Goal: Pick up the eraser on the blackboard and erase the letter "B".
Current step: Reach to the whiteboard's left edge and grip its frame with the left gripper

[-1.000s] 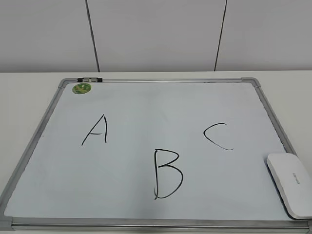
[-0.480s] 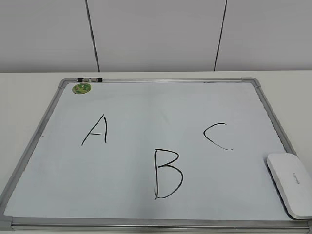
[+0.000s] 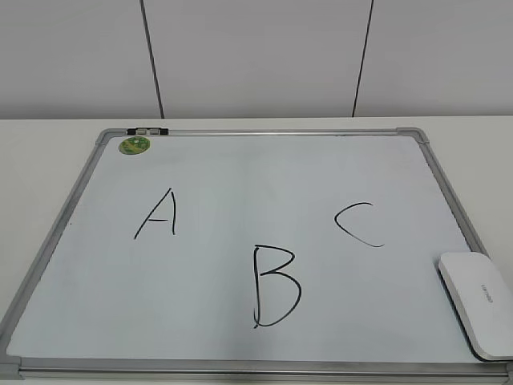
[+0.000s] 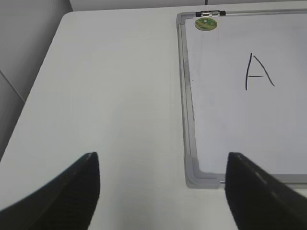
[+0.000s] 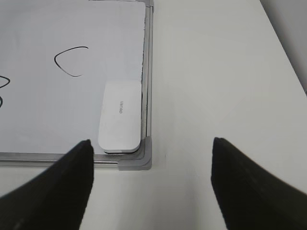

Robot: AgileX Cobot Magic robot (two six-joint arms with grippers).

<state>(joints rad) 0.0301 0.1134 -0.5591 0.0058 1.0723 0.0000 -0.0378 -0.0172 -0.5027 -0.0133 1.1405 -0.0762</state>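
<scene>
The blackboard [image 3: 240, 168] is a white board in a silver frame, flat on the table. The black letter "B" [image 3: 275, 285] is near its front middle. The white eraser [image 3: 477, 303] lies at the board's front right corner and also shows in the right wrist view [image 5: 120, 116]. My right gripper [image 5: 151, 179] is open and empty, above the table just in front of that corner. My left gripper [image 4: 162, 184] is open and empty, above the table by the board's front left corner [image 4: 196, 175]. Neither gripper shows in the exterior view.
A black "A" [image 3: 157, 213] and a black "C" [image 3: 358, 224] are on the board. A green round sticker [image 3: 134, 145] sits at its back left corner. White table [image 4: 105, 96] surrounds the board; a white wall stands behind it.
</scene>
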